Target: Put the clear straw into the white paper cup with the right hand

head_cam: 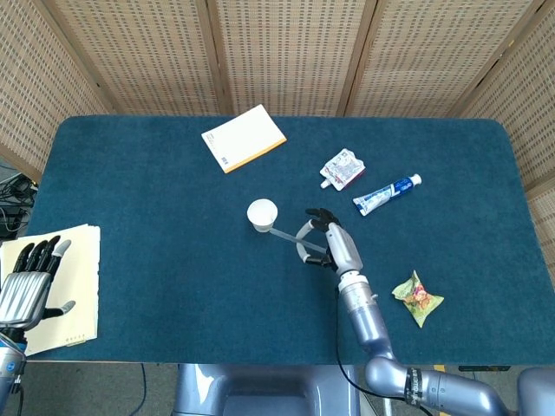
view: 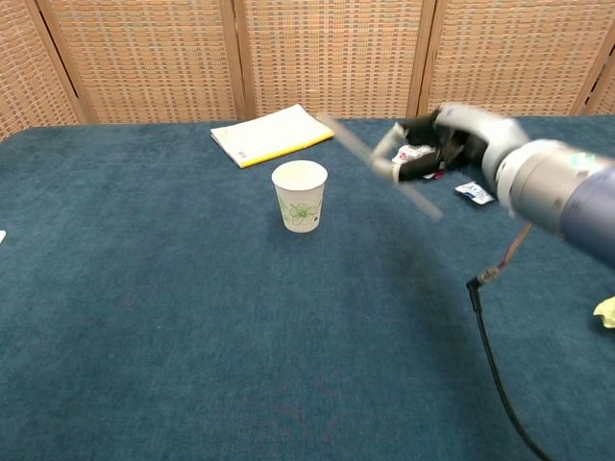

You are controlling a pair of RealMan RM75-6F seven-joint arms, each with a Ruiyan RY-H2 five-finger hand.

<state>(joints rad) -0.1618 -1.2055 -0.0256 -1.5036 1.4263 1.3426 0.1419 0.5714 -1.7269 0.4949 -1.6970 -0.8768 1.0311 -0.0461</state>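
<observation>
Right robot hand (view: 437, 144) pinches clear straw (view: 380, 165), raised above tabletop (head_cam: 156, 173) centre, tilted, just beside white paper cup (view: 300, 195). Straw not yet in cup; insertion remains. Left robot hand (head_cam: 24, 286) released, near-left corner. Notebook (head_cam: 244, 138), pouch (head_cam: 342, 168), toothpaste tube (head_cam: 386, 194) near far edge; no obstruction.

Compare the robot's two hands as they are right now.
The right hand pinches the clear straw above the table beside the white paper cup; the left hand holds nothing, fingers spread. The right is raised mid-table; the left sits at the table's edge over a pale notepad.
</observation>
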